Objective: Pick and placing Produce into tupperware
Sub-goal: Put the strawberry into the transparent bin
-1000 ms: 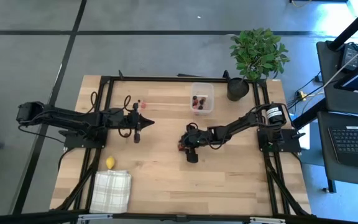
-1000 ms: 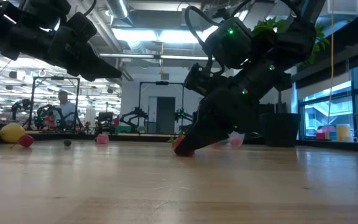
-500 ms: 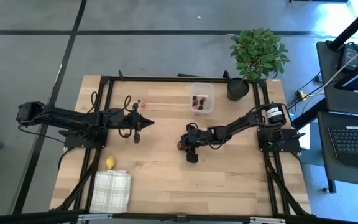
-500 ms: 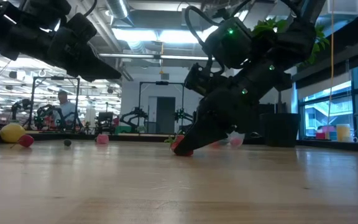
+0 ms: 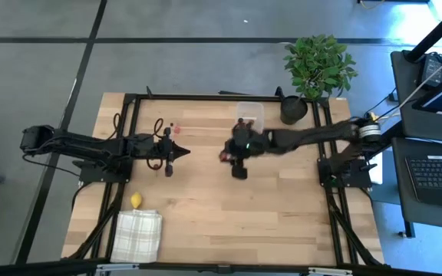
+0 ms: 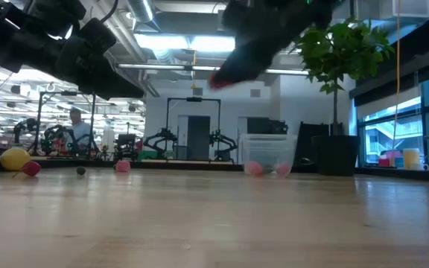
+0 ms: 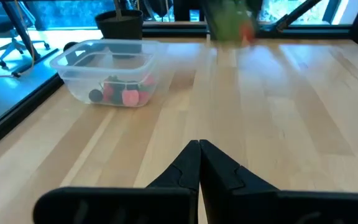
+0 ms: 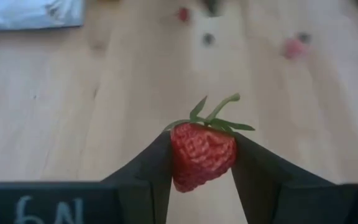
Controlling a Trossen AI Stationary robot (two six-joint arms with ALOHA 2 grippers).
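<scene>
A red strawberry [image 8: 202,154] hangs high above the table's middle with my right gripper [image 5: 225,156] shut on it; the low view shows it in the air [image 6: 218,78]. The clear tupperware [image 7: 110,71] stands near the far edge [image 5: 250,115], partly under the right arm, with a few red and dark pieces in it. Loose red pieces [image 5: 176,128] lie on the wood at the far left, and a yellow lemon [image 5: 136,201] at the near left. My left gripper [image 7: 199,146] is shut and empty, held still over the table's left part [image 5: 184,149]. My right gripper pinches the strawberry by its two opposite sides [image 8: 178,155] between its two fingers [image 8: 157,167]. The green leaf end [image 8: 213,115] points away from the gripper. The fingers slant down from the table's right. The fruit is lifted clear of the table.
A potted green plant [image 5: 318,65] in a black pot [image 5: 293,109] stands at the far right corner, close to the tupperware. A white checked cloth [image 5: 137,235] lies at the near left. Bare wood [image 5: 267,215] spans the near middle and right.
My right gripper has risen steeply from the table's middle and gone toward the far edge and the tupperware. The strawberry, which lay on the wood between its fingers, has gone up with it and now hangs clear of the table.
</scene>
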